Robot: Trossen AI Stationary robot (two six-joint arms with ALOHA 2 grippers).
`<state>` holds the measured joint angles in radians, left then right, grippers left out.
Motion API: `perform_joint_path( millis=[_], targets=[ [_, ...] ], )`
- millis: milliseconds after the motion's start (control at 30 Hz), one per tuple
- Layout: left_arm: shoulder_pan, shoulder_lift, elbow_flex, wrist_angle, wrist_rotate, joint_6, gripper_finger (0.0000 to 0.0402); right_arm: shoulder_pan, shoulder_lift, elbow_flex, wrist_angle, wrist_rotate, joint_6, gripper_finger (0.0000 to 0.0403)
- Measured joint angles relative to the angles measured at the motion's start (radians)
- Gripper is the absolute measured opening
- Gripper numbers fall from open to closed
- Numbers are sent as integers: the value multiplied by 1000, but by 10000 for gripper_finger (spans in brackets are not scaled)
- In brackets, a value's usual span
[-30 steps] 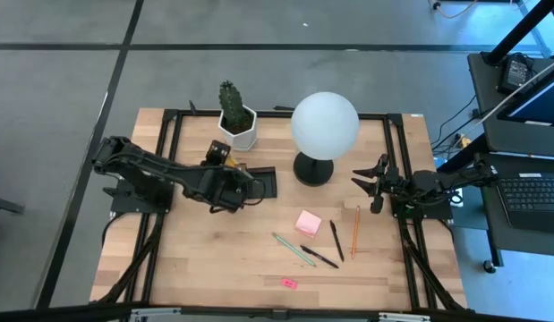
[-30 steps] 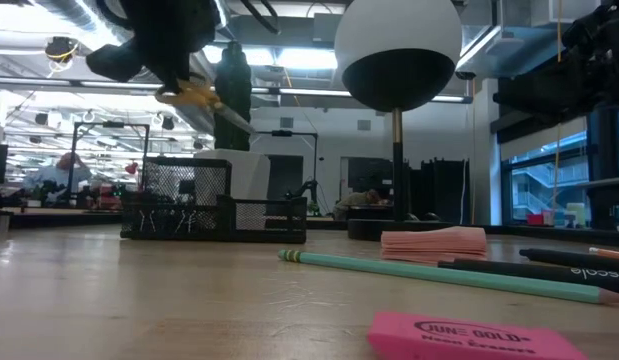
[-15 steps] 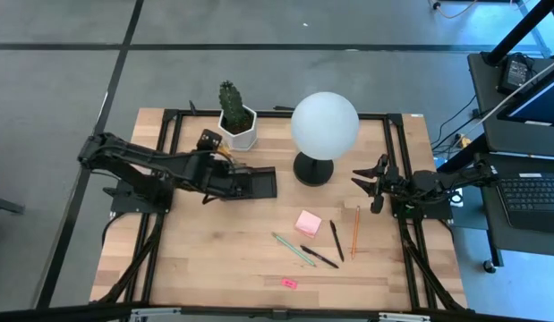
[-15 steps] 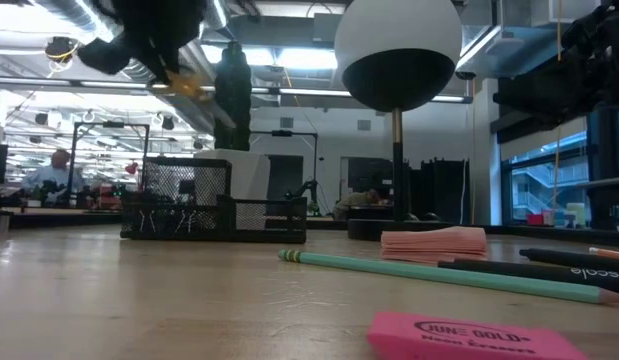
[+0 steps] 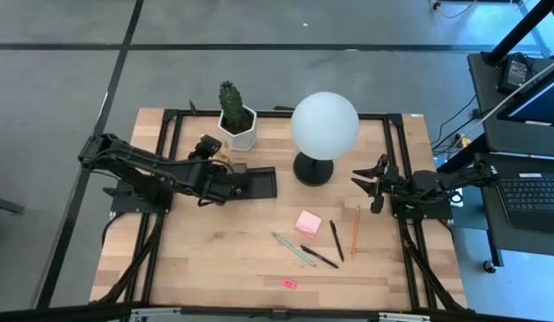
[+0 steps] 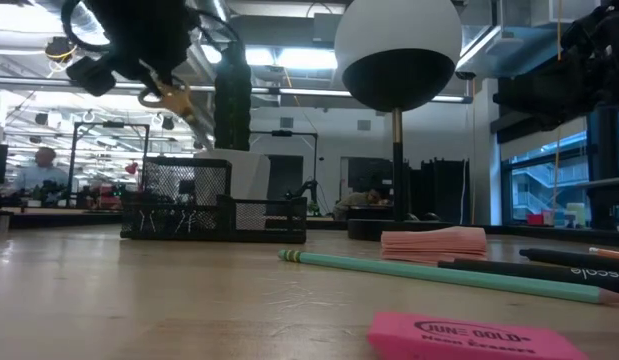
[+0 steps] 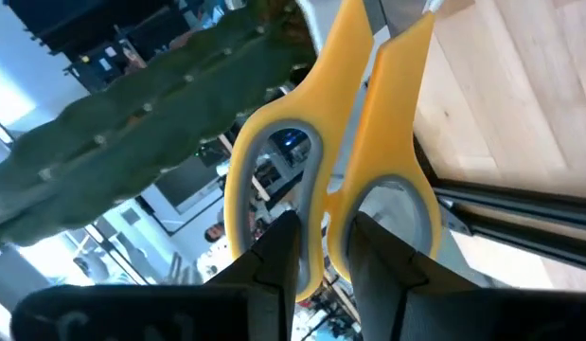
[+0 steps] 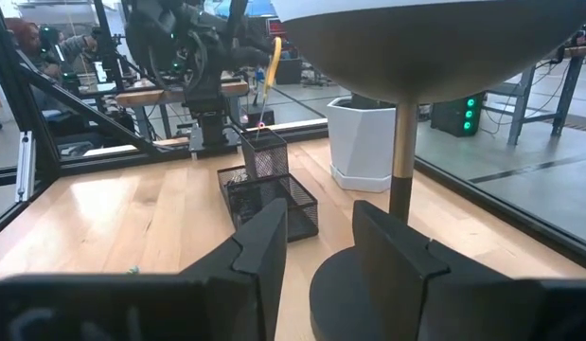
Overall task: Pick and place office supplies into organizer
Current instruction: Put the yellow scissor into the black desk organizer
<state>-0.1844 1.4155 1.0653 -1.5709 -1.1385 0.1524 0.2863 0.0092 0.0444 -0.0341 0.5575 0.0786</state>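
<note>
Left end effector [image 5: 216, 161] grasps yellow-handled scissors [image 7: 345, 152] above the mesh organizer [image 6: 204, 202]; pens, pencil, sticky notes, eraser remain on the counter [image 5: 223, 250]; right end effector [image 5: 370, 185] released.

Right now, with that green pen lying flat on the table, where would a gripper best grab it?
Probably toward the upper end, coming straight down from above: the green pen lies flat and slanted, with bare wood on both sides there. Its lower end nears a black pen, so avoid that end.

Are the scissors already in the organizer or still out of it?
Still out. The left gripper holds the yellow-handled scissors in the air above the organizer; the right wrist view shows them pointing down over its tall cup.
</note>
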Motion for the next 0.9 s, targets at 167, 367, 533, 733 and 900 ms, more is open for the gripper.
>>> perform_joint_path(
  millis=[167,367,533,733,900],
  targets=[
    [3,15,-36,-1,-35,-29,67,0,0,0,0,0,12,127],
    [3,78,-36,0,-70,-47,67,0,0,0,0,1,19,127],
    [-1,128,-36,0,-91,-64,67,0,0,0,0,1,21,127],
    [-25,185,-36,1,-89,-64,67,0,0,0,0,0,20,126],
    [-46,236,-36,0,-92,-97,67,0,0,0,0,0,20,126]
  ],
)
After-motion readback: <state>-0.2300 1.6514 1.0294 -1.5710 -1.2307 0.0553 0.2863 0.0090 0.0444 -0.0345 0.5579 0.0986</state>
